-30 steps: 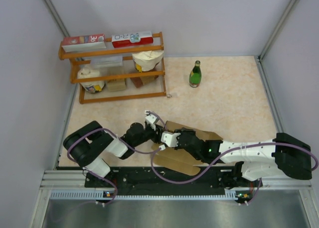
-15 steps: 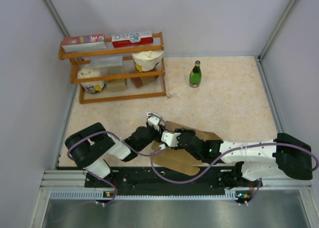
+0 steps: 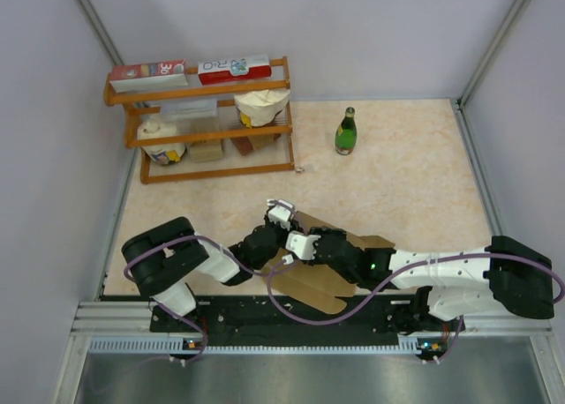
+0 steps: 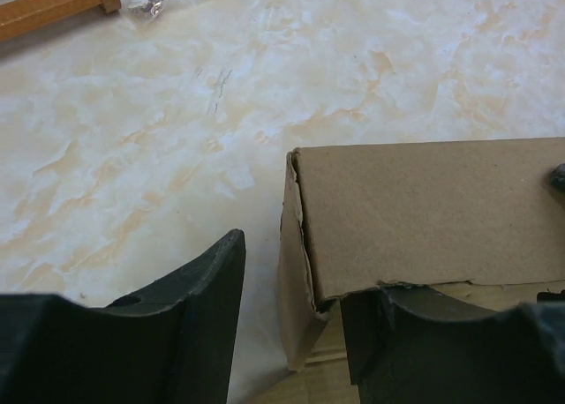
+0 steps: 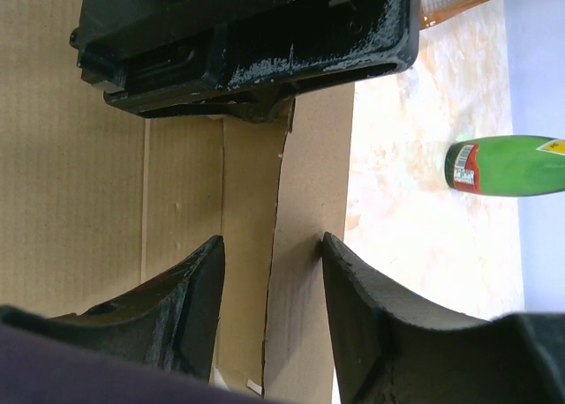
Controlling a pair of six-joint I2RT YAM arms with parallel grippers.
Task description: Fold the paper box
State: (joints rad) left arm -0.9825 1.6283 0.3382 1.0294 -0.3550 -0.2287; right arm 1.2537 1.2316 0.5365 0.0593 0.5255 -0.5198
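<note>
From above, the paper box lies on the marbled table near the front edge, between the two arms. It is partly folded, with one flap spread flat toward the arm bases. The left gripper has travelled rightward since a second ago and now reaches the box's far left corner, its arm stretched further out from the base. The right gripper has kept its place over the middle of the cardboard, and the box itself has turned slightly. The wooden shelf and the green bottle stand well apart at the back. In the left wrist view, the left gripper is spread wide, one finger out over bare table and the other inside the box. The box's upright corner stands between the fingers, gripped by neither. A raised brown panel runs off to the right, its lower edge somewhat ragged. In the right wrist view, the right gripper is also parted, with a strip of cardboard and a slit in it showing between the fingers. Whether the tips actually press on the sheet is hard to tell from this angle, but nothing is clamped. The black body of the left gripper fills the top of this view just ahead, and the bottle shows beyond the box's edge.
</note>
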